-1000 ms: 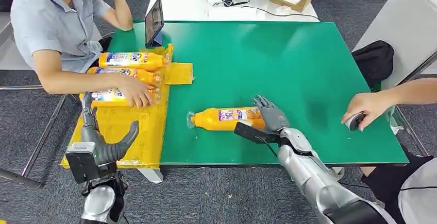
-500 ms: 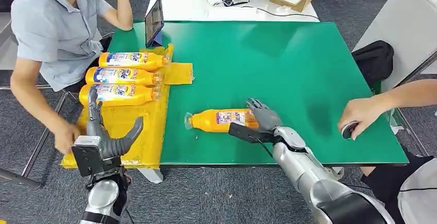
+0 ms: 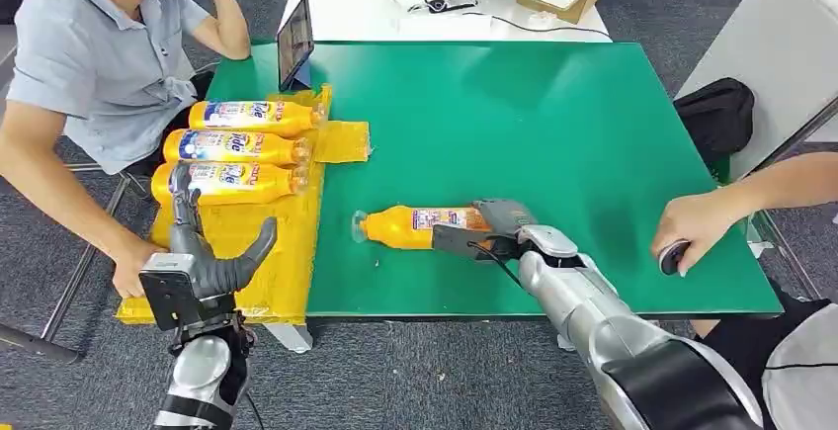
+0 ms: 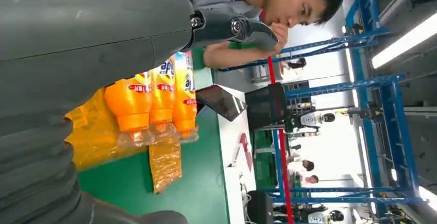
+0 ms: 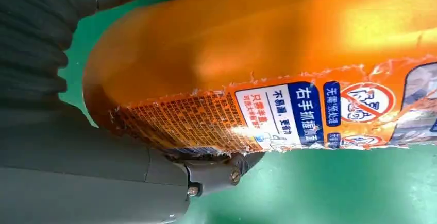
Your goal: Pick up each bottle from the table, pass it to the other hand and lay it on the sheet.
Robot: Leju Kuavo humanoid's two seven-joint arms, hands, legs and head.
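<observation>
On the green table (image 3: 593, 124), the right hand (image 3: 499, 224) grips the orange bottle (image 3: 420, 225), covering its base.

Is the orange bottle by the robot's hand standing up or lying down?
Lying down. The bottle rests on its side on the green table, cap end pointing toward the yellow sheet, the right hand around its base.
</observation>
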